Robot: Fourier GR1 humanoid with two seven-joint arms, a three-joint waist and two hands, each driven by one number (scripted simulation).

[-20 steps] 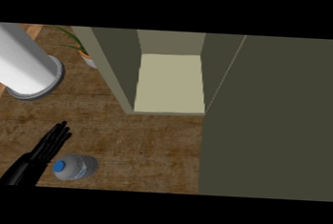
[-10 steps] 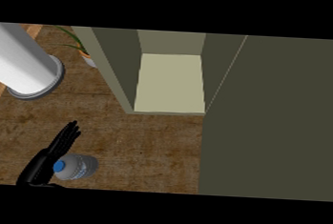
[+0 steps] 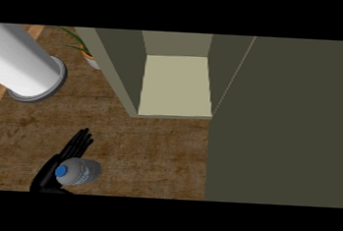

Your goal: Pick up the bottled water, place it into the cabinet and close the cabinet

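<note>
— So, what is the left hand (image 3: 65, 153) doing?
— It sits low at the view's left, black fingers straight and pointing up the counter, laid against the left side of the bottled water (image 3: 78, 172). They are not curled round it; whether the thumb wraps the bottle I cannot tell.
— And the bottle itself?
— Upright on the wooden counter (image 3: 158, 151), seen from above, its blue cap showing, near the lower edge.
— Where is the cabinet from there?
— Up and to the right, well apart from the bottle. The cabinet (image 3: 174, 83) stands open, its pale shelf bare to view, and its dark door (image 3: 283, 118) fills the right side.
— Anything else?
— A white cylinder (image 3: 23, 68) at upper left, and a potted plant (image 3: 87, 51) just beside the cabinet's left wall.
</note>
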